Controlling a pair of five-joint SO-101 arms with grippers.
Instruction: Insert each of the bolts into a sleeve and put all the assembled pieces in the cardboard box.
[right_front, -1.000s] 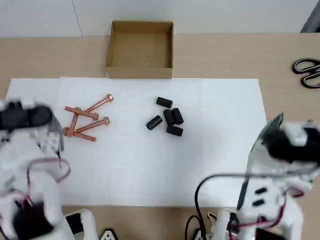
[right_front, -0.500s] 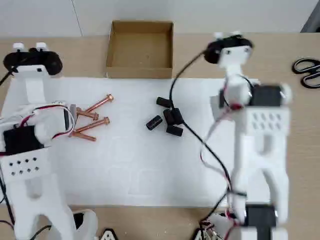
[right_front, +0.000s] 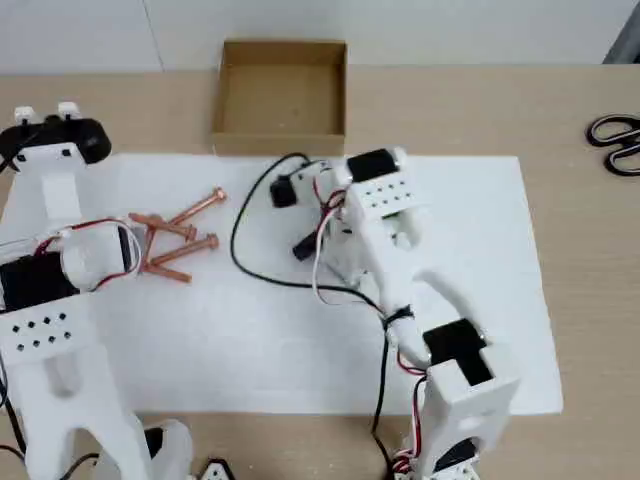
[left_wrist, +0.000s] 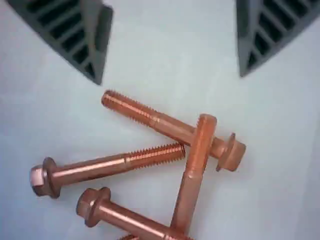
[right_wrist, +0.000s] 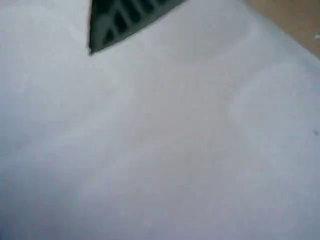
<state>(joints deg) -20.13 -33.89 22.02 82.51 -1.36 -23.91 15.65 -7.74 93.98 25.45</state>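
Left pincer (left_wrist: 170, 77) spread, bolts (left_wrist: 170, 127) just beside

Wooden table (right_front: 450, 110), a white sheet (right_front: 250, 330) spread over it.
The sheet lies directly under the left gripper (left_wrist: 170, 75). The cardboard box (right_front: 281, 100) sits on bare wood beyond that gripper, at the sheet's far edge. The scissors (right_front: 615, 145) lie well apart, far to its right.

my white right arm (right_front: 385, 197) hiding most of the short black sleeves (right_front: 305, 247), black scissors (right_front: 612, 143) cut by the edge
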